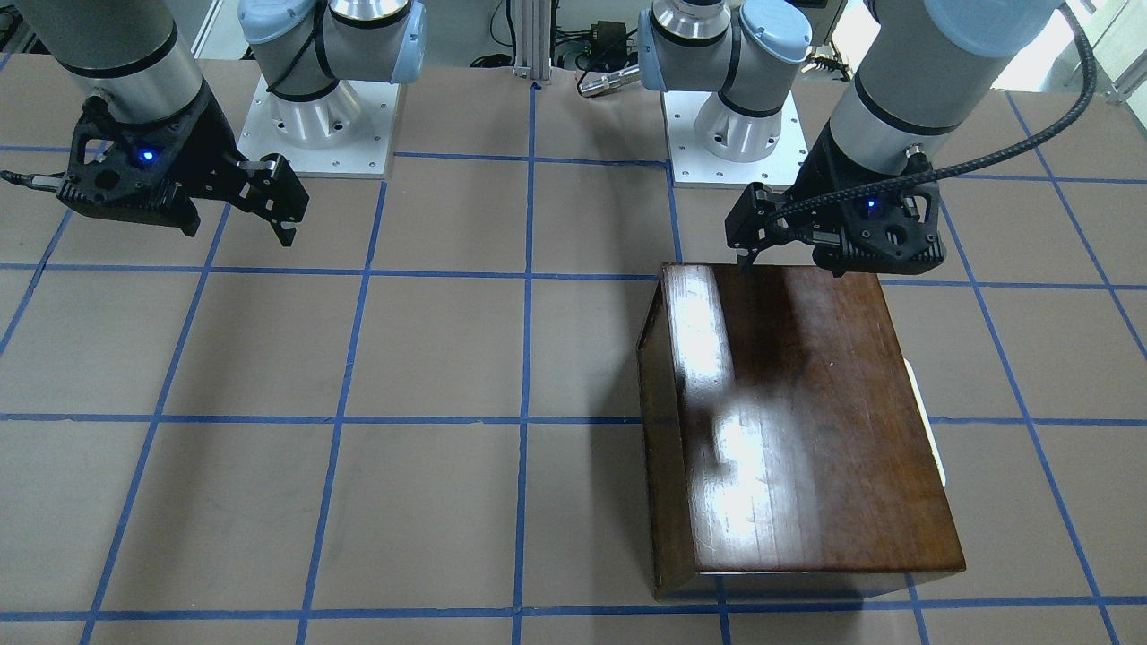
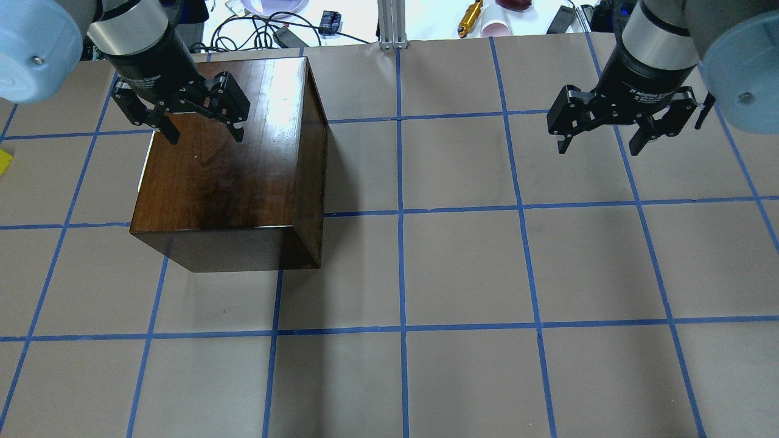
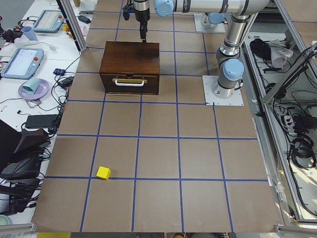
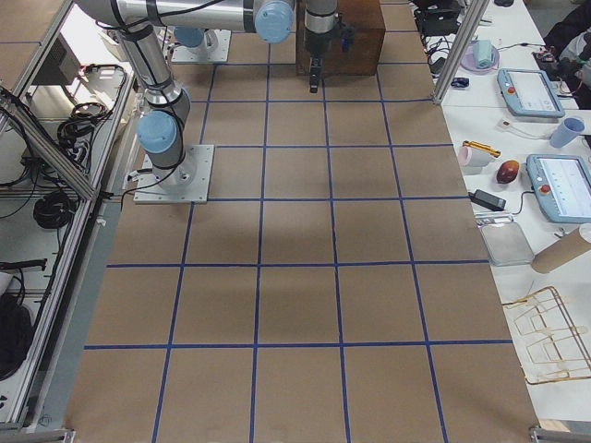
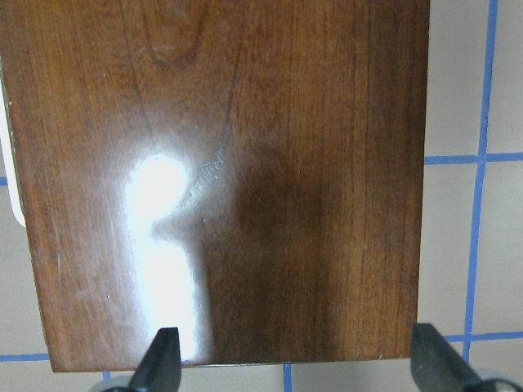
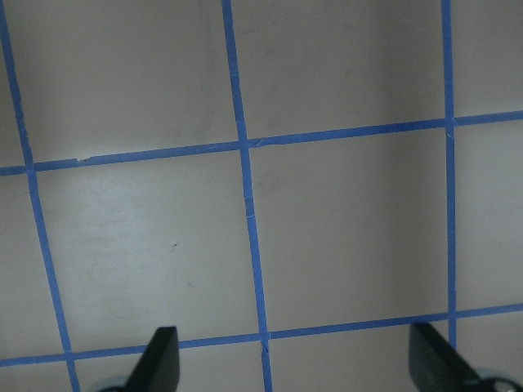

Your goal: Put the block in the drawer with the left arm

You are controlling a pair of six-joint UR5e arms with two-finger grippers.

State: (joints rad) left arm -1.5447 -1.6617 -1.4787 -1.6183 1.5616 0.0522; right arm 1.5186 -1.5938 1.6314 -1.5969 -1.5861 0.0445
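The yellow block (image 3: 103, 172) lies on the table far from the box, near the table's left end; only a sliver of it shows at the overhead view's left edge (image 2: 3, 163). The glossy dark-brown box (image 2: 225, 170) has its drawer (image 3: 130, 83) shut, and the white handle shows along its side (image 1: 927, 430). My left gripper (image 2: 206, 137) is open and empty. It hangs above the box top near the edge on the robot's side, and the wrist view shows its fingertips (image 5: 163, 359) over the wood. My right gripper (image 2: 598, 148) is open and empty over bare table.
The table (image 2: 462, 267) is brown paper with a grid of blue tape lines. The two arm bases (image 1: 314, 116) stand at the robot's edge of the table. Tablets, cables and cups (image 3: 29, 59) lie on the side benches beyond the table's edge.
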